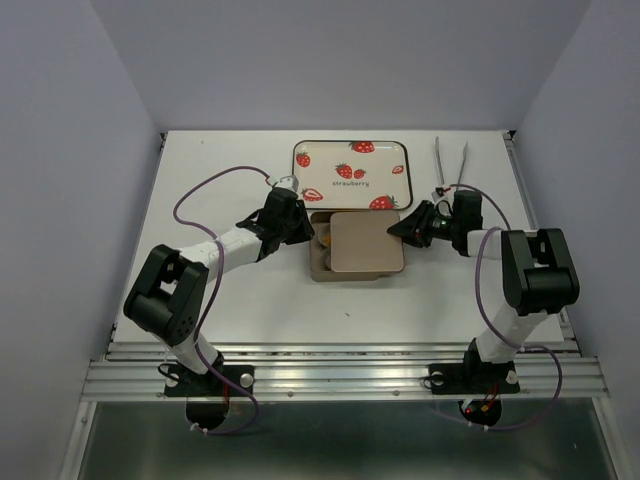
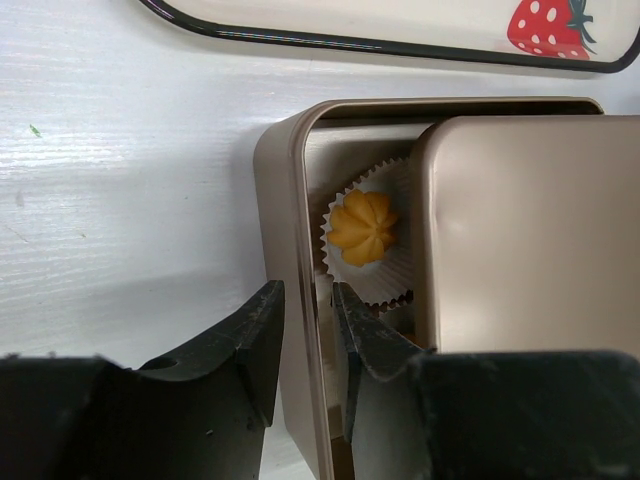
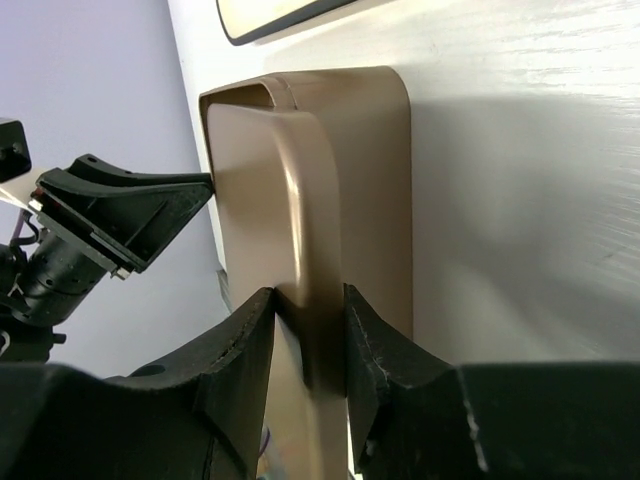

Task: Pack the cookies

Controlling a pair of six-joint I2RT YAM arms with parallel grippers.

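Note:
A gold tin (image 1: 318,268) stands mid-table with its gold lid (image 1: 365,243) lying on it, shifted right so the left end is uncovered. In that opening one orange-yellow cookie (image 2: 364,226) sits in a white fluted paper cup (image 2: 385,275). The lid (image 2: 520,230) hides the rest of the tin's inside. My left gripper (image 2: 307,300) straddles the tin's left wall (image 2: 290,200), one finger outside and one inside, the jaws partly open. My right gripper (image 3: 310,300) is at the lid's right edge (image 3: 300,180), its jaws partly open around the rim.
A strawberry-printed tray (image 1: 351,170) lies just behind the tin, its black rim (image 2: 400,40) close to the tin's far wall. Metal tongs (image 1: 450,160) lie at the back right. Both arms (image 1: 230,250) reach in from the sides.

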